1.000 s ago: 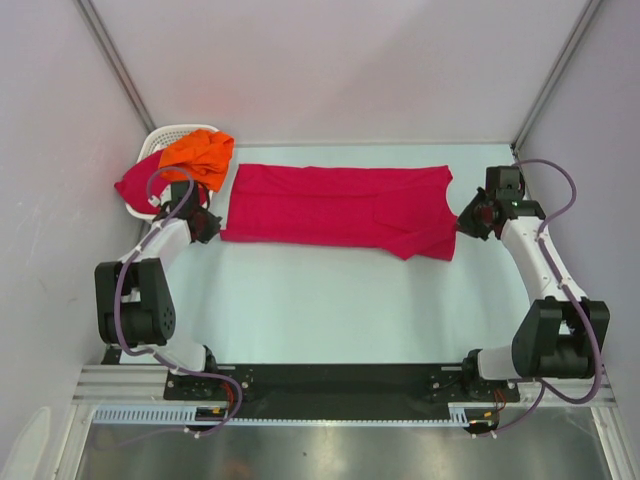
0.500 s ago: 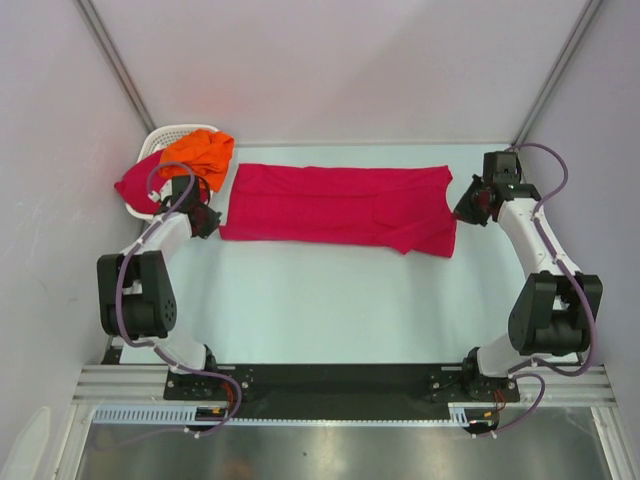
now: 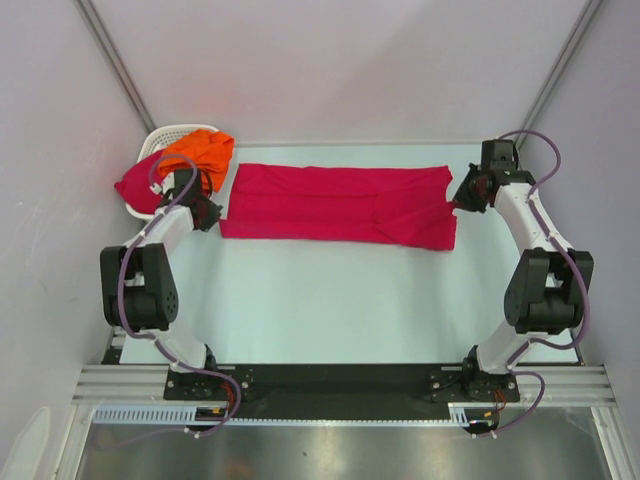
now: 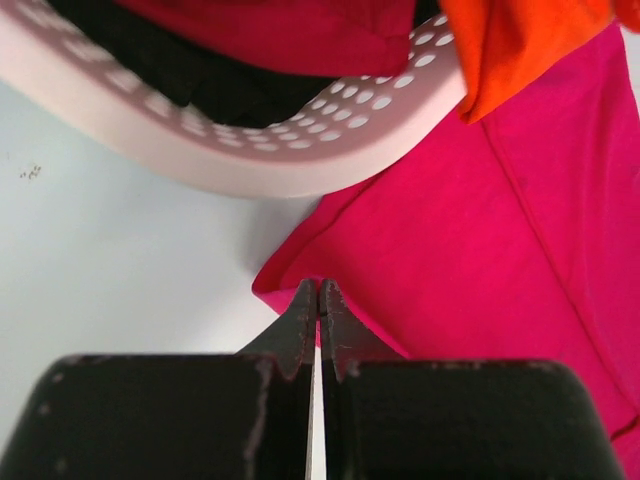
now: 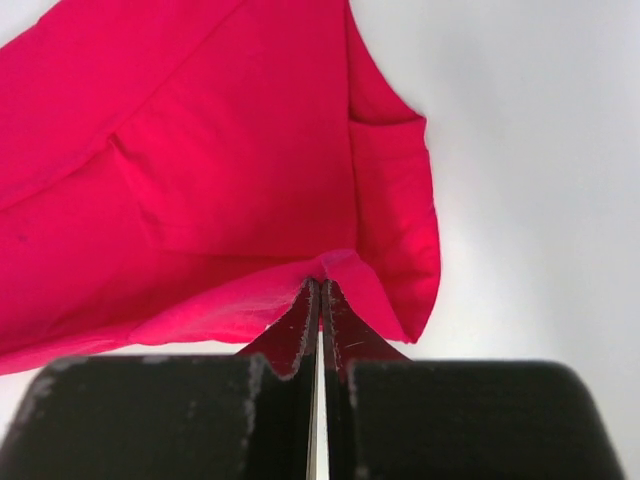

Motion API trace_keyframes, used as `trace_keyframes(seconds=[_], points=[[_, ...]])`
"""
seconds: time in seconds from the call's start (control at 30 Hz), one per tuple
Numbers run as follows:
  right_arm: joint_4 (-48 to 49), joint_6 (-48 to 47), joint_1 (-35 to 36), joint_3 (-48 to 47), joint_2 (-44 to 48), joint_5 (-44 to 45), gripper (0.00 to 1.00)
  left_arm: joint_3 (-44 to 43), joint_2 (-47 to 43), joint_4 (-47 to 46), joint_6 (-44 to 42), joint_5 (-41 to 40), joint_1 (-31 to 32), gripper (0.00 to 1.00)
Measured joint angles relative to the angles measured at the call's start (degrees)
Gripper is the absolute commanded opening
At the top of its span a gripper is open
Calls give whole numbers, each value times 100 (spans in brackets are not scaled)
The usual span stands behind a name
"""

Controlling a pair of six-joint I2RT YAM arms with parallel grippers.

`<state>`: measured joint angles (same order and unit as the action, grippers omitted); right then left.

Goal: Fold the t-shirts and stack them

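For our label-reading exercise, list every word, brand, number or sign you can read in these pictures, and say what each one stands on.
None: no view shows any readable text.
The spread crimson-pink t-shirt, the orange t-shirt, the white basket, the left end effector and the right end effector show no print, label or number.

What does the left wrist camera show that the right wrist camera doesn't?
Only left wrist: the basket, the orange shirt over its rim, the left fingers shut on a corner of the pink shirt. Only right wrist: the right fingers pinching that shirt's opposite edge. Both: the pink shirt and the table.
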<state>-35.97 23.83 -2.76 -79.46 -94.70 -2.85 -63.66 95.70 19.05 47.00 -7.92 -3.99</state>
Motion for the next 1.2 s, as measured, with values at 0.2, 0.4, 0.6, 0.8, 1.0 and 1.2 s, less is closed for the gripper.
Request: trace_keyframes(seconds=[0.2,0.4,0.6,0.8,1.0,1.2], points=[[76,-120,-2,-85,-315,-57,0,-280,205,-7,-85,-103,68,0],[92,-234,-4,-463,-570,-63,0,-400,352,2,-122,-144,79,0],[114,-306,-4,-817,-780,-66,0,-599,474,11,-205,-205,105,0],[155,-319,-4,-953,-1067,-66,0,-796,621,-2,-249,-264,131,0],[157,-413,-4,-1252,-1443,-63,0,-861,782,-2,-264,-319,131,0],[160,-446,-4,-1541,-1648,-68,0,-1003,883,2,-350,-363,153,0]])
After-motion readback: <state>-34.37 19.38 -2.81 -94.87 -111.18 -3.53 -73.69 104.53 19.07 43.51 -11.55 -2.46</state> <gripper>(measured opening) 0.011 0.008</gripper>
